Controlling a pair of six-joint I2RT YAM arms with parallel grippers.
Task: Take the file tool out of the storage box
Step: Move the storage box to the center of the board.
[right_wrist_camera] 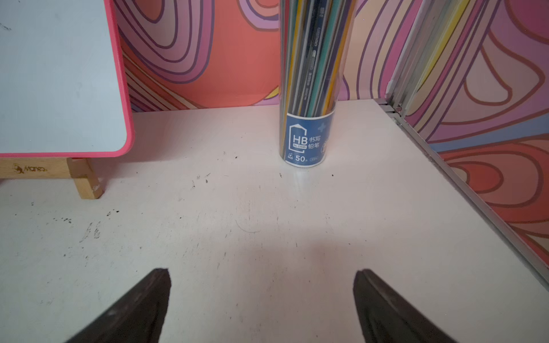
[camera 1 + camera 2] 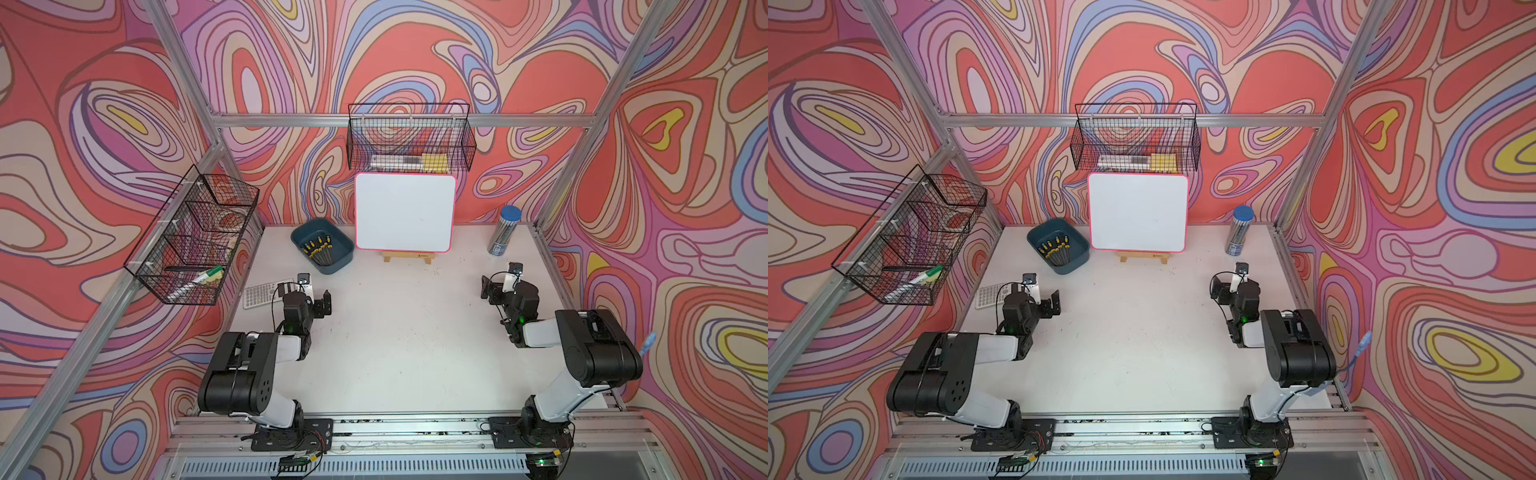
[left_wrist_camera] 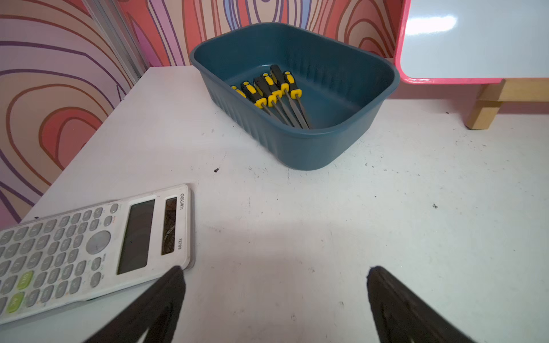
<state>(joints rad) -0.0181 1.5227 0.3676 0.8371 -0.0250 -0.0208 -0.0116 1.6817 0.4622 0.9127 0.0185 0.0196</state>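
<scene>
Facing the box [image 3: 297,148], the left hand [image 3: 274,273] gapes empty, likely being nearer the bunched files [image 3: 279,95]; the right hand [image 1: 261,273] gapes empty too.

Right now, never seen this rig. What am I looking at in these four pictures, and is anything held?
Two robot arms at a white table. Two pictures look down from overhead; the other two come from a camera on each wrist. The left hand and right hand are both open and empty. On the table: a dark teal plastic tub holding black-and-yellow-handled files, a white calculator, a pink-framed whiteboard on a wooden easel, and a clear tube of pencils.
</scene>
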